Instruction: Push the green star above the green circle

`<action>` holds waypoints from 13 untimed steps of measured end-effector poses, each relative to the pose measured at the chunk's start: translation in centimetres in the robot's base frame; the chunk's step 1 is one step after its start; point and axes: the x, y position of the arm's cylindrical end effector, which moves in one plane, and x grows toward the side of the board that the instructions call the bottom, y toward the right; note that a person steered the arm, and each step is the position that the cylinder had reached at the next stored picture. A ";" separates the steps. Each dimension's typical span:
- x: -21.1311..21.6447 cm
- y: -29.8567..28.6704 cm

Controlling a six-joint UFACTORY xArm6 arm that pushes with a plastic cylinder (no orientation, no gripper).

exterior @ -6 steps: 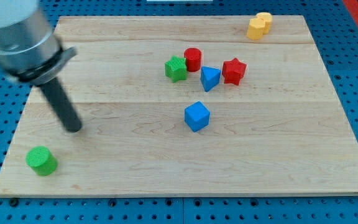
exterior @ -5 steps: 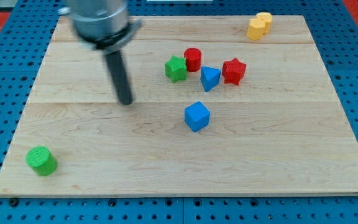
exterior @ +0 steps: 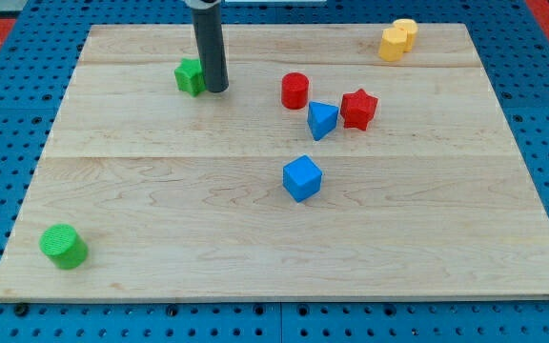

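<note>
The green star lies near the top of the board, left of centre. My tip stands right against its right side. The green circle sits far away at the board's bottom left corner. The star is well above the circle and to its right.
A red cylinder, a blue triangular block and a red star cluster right of my tip. A blue cube lies at the board's middle. A yellow block sits at the top right.
The green star has been moved left and up, away from the red cylinder. My rod swung from the left side across to the star's right side.
</note>
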 end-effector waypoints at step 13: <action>8.8 -11.2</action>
